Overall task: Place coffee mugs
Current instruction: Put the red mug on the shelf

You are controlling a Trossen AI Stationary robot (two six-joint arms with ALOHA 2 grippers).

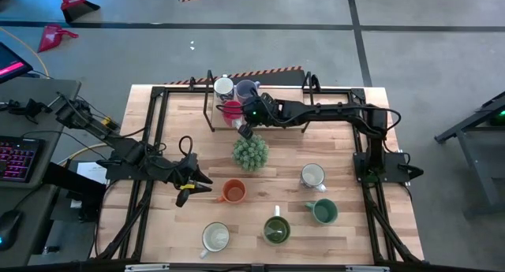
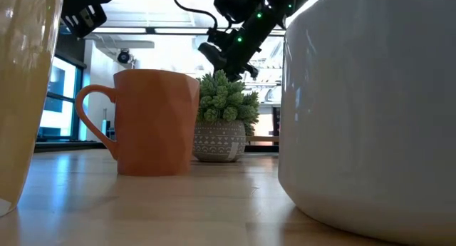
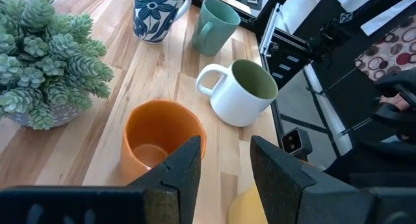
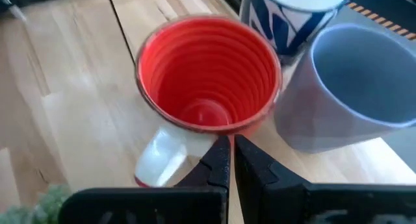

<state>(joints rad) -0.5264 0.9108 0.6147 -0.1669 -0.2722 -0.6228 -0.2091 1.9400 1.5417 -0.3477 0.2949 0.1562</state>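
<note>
Right gripper (fingers nearly together) beside red mug.

The wooden table carried eight mugs: three clustered at its far edge, five nearer, around a potted plant.

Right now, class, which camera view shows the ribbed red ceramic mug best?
The right wrist view: the ribbed red ceramic mug fills it, showing its inside and pale handle. The high view shows it small beside the right pincer. The other views miss it.
</note>
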